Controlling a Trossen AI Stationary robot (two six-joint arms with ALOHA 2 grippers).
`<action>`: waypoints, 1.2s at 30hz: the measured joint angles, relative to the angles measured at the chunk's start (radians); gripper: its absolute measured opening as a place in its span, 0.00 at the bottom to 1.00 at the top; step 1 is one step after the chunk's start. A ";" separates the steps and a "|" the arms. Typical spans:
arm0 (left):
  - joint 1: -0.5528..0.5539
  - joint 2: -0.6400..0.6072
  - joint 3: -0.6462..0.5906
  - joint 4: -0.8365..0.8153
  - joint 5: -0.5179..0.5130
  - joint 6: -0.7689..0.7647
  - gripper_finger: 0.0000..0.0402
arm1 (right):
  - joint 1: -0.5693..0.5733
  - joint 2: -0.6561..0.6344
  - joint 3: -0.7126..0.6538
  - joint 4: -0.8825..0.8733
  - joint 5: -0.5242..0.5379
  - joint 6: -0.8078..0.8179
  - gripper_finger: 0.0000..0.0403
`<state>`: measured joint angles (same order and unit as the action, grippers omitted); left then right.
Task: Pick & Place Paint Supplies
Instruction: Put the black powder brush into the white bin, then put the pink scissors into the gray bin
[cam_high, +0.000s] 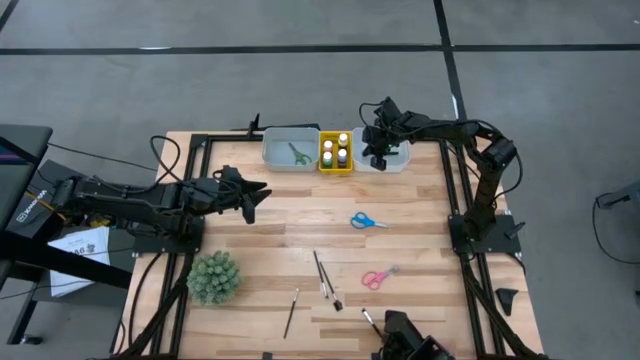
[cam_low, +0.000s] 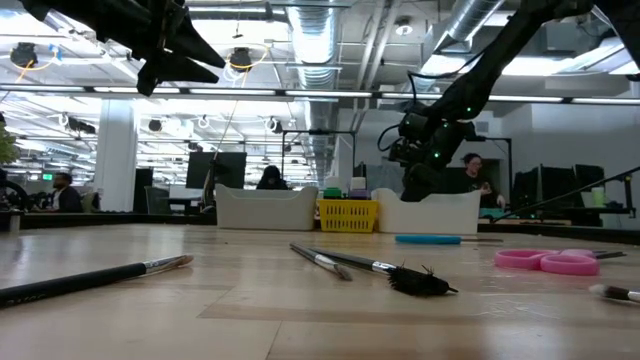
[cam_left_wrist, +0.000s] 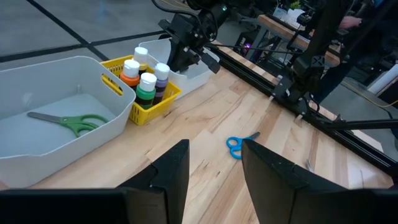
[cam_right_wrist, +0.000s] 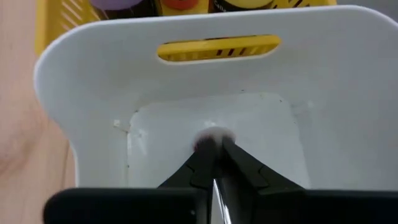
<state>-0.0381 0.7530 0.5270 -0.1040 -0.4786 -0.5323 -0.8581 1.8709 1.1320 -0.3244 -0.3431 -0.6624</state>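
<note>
The right gripper (cam_right_wrist: 214, 158) hangs inside the white tray (cam_right_wrist: 87, 81), fingers pinched on a thin brush (cam_right_wrist: 212, 138) to drop it there, while the left gripper (cam_left_wrist: 214, 171) waits half-open over the table (cam_high: 280, 215).

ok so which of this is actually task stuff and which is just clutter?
Job: blue scissors, pink scissors, green scissors, paint bottles, loose brushes, brush held by right gripper, grey tray, yellow tray, white tray.
Not job: plant ball.
</note>
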 joint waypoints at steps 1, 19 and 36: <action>0.000 0.000 0.000 0.000 0.000 0.000 0.35 | 0.000 0.000 0.000 0.000 0.000 0.000 0.07; 0.000 0.000 0.000 0.000 0.001 0.000 0.35 | -0.008 -0.026 0.095 -0.089 0.056 0.034 0.13; 0.000 0.000 0.000 0.000 0.001 0.002 0.35 | 0.029 -0.399 0.120 -0.394 0.052 0.223 0.13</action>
<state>-0.0380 0.7528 0.5270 -0.1043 -0.4778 -0.5304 -0.8293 1.4719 1.2522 -0.7182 -0.2909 -0.4393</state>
